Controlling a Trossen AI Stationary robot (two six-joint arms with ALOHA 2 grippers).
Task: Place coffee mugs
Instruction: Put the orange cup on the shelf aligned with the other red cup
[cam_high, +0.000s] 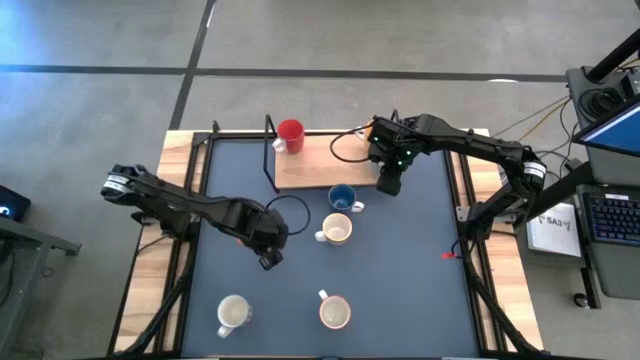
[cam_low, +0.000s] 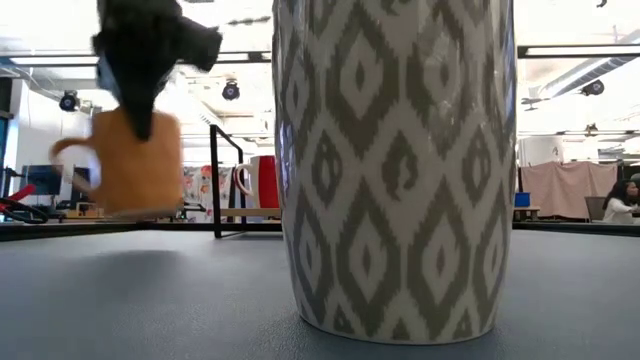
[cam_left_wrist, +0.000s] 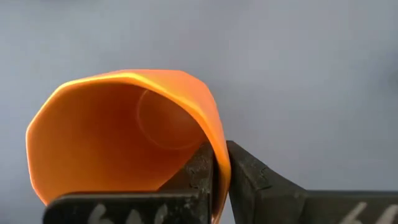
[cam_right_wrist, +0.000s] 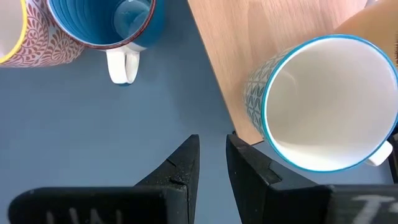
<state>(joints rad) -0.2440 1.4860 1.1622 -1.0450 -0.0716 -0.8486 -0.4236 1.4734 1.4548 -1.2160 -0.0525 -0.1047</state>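
Left gripper (cam_left_wrist: 221, 177) holds the orange mug (cam_left_wrist: 124, 134) off the tabletop (cam_high: 400, 300), fingers clamped on its rim alone; it could slip; right gripper (cam_right_wrist: 211, 165), fingers nearly together, hangs beside the teal-rimmed mug (cam_right_wrist: 323, 102).

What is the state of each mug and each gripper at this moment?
Orange mug: held by its wall, lifted off the table.
Left gripper: shut on the orange mug.
Right gripper: empty, jaws nearly closed.
Red mug: upright on the wooden board.
Blue mug: upright, empty.
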